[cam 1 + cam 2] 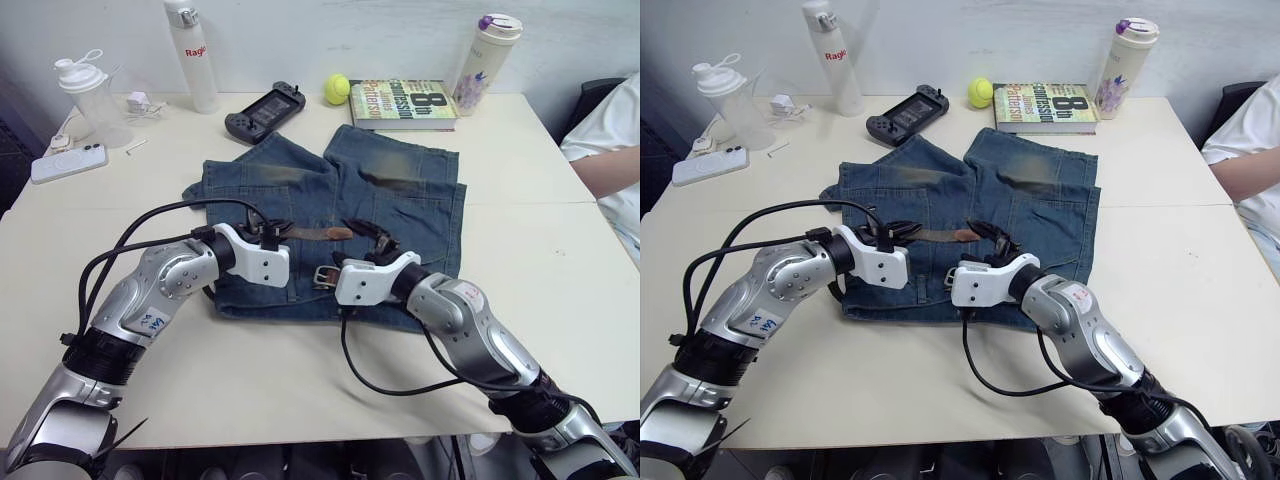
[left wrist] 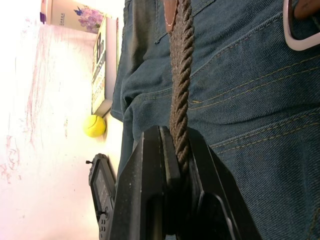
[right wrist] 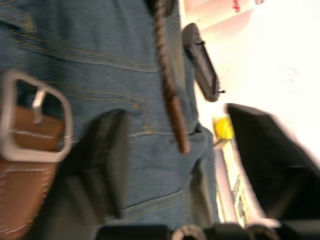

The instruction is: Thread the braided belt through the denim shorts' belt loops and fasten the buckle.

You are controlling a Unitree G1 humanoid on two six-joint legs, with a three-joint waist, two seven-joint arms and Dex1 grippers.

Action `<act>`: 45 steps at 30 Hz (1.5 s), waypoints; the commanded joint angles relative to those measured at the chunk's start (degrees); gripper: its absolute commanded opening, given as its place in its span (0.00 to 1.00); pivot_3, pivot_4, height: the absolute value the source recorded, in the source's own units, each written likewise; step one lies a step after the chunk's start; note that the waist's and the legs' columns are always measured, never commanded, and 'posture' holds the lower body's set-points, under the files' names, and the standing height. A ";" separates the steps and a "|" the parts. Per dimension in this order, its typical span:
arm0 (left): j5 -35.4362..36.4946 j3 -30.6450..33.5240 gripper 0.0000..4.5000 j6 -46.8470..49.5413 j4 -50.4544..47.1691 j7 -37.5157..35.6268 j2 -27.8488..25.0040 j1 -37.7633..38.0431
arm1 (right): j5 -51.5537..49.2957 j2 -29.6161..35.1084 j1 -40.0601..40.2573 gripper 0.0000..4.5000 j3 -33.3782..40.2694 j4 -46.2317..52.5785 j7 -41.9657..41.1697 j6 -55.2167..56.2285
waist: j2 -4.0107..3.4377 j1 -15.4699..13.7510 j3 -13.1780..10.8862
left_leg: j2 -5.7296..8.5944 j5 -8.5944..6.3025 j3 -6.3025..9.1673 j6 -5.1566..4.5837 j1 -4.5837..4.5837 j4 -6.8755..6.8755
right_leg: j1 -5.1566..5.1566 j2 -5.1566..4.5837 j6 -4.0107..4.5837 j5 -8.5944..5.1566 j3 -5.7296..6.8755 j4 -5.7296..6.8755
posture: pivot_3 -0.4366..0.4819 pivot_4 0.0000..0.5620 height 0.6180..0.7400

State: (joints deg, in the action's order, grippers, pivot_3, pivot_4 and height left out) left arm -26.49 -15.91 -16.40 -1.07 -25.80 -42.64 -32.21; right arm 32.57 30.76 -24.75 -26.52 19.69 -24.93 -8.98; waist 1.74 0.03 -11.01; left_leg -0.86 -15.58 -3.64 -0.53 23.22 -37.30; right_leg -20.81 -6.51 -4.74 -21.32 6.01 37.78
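The braided belt (image 1: 312, 233) lies across the denim shorts (image 1: 400, 200) near their waistband, its buckle (image 3: 31, 116) close to the desk's middle. The left tool (image 2: 175, 165) pinches the belt's woven strap; the right tool (image 3: 170, 165) hovers spread beside the buckle. The shorts sit mid-desk (image 1: 540, 170) on pale wood. A book (image 1: 405, 103), tennis ball (image 1: 336, 89), game controller (image 1: 265, 110), bottles and phone (image 1: 68, 162) line the far edge; the near and right stretches lie open. A person's arm (image 1: 610, 170) rests at the right edge.

My arms are silver-grey shells with black joints and white wrist blocks; loose black cables loop off each. Left gripper (image 1: 268, 232) and right gripper (image 1: 372, 240) fingers are black.
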 commanded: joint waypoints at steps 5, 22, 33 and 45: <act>2.12 2.63 0.00 -3.95 -1.00 -0.46 0.10 0.69 | 0.83 -1.07 0.18 0.02 2.45 -0.65 -0.55 1.13 | 0.00 0.03 0.00 | -0.01 0.00 0.00 0.00 0.00 0.00 | 0.00 0.00 0.00 0.00 0.00 0.01 | 0.48 0.27 1.00; 44.65 19.58 0.96 24.61 -18.28 -10.73 6.02 7.83 | 1.87 -4.06 1.19 0.00 3.39 -0.42 -0.88 1.31 | 0.00 0.26 0.00 | -0.04 0.00 0.06 0.01 -0.01 -0.01 | 0.03 0.00 0.00 0.00 0.01 -0.01 | 0.48 0.27 1.00; 137.01 31.20 0.96 61.09 -27.50 29.36 5.15 33.40 | 2.25 -5.44 0.41 0.00 3.17 -1.10 -2.12 2.25 | -0.08 0.66 0.02 | -0.03 0.01 0.68 0.05 -0.29 0.03 | 0.60 -0.02 0.00 0.00 -0.20 -0.28 | 0.48 0.27 1.00; 139.49 26.44 0.96 50.66 -28.58 61.31 33.11 27.47 | 6.41 -4.48 0.62 0.00 2.83 -1.54 -2.09 4.87 | -0.09 -0.99 0.08 | 0.13 0.06 1.10 0.12 -0.84 0.09 | 1.58 0.31 -0.02 0.00 -0.27 -1.03 | 0.48 0.27 1.00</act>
State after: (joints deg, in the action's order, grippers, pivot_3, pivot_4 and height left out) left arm 112.20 8.92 35.31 -27.14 33.38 -10.31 -4.25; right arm 38.20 26.30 -24.15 -24.38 16.63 -27.15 -4.96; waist 1.64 -0.96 -10.93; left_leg -0.74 -15.52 -2.54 -0.40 22.38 -37.21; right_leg -19.24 -6.19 -4.76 -21.32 5.74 36.74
